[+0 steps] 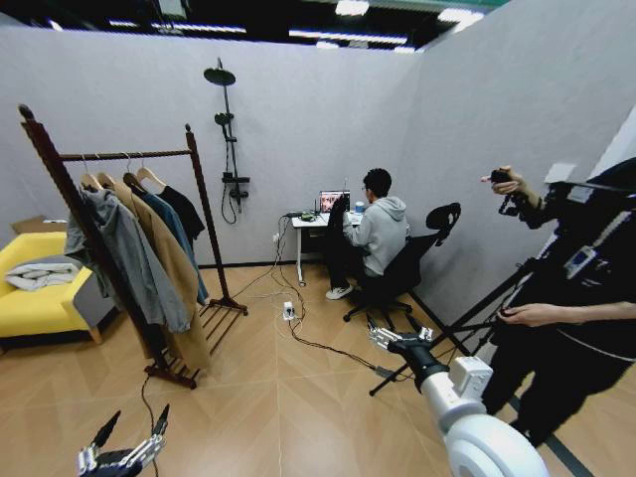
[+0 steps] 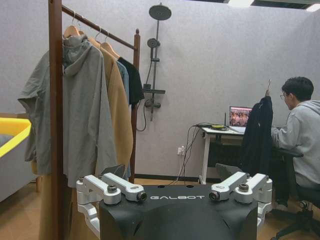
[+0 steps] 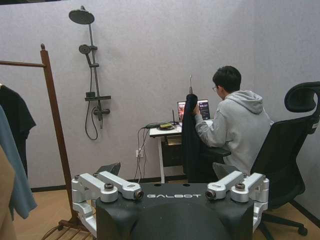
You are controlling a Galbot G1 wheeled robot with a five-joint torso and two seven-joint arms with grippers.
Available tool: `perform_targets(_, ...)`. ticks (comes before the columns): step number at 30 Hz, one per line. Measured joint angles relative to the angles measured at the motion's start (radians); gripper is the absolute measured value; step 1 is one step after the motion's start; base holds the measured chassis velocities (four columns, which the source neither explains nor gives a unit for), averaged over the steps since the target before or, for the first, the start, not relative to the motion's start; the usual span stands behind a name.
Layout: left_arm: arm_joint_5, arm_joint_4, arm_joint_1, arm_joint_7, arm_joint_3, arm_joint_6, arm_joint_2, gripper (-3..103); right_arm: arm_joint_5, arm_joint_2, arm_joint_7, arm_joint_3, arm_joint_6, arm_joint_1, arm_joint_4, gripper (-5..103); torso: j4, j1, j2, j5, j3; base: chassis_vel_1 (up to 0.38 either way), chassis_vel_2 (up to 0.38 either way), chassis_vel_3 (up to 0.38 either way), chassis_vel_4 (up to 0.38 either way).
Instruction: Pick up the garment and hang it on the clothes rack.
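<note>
The word "GALBOT" is being shown in pale capitals on the black housing of the left gripper (image 2: 177,192), and the same word is being displayed on the right gripper (image 3: 174,192). No other lettering is being made out clearly enough to read.

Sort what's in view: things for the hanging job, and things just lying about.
Job: clothes rack; black short-sleeved top, hanging at the rack's far end; left gripper and right gripper, both open and empty.

Just about: grey hoodie, tan coat and blue jacket on the rack; shower stand; yellow sofa; desk; laptop.

The dark garment held up at the desk could be either.
</note>
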Motion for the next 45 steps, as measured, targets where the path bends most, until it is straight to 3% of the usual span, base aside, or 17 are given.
perform_targets(9,0.000,0.000,0.000,0.000,0.000,0.000,0.000,100,-0.002,0.003,-0.023,-0.003,0.018,-0.007,-0.005,100,0.0002,-0.001,0.000,-0.0002,0.000,0.145,-0.106,-0.103,0.134)
perform_targets(45,0.000,0.000,0.000,0.000,0.000,0.000,0.000,100,-0.022,0.012,-0.033,0.029,0.035,-0.051,0.013,100,0.0004,0.000,0.000,-0.0001,0.000,0.000,0.000,0.000,0.000)
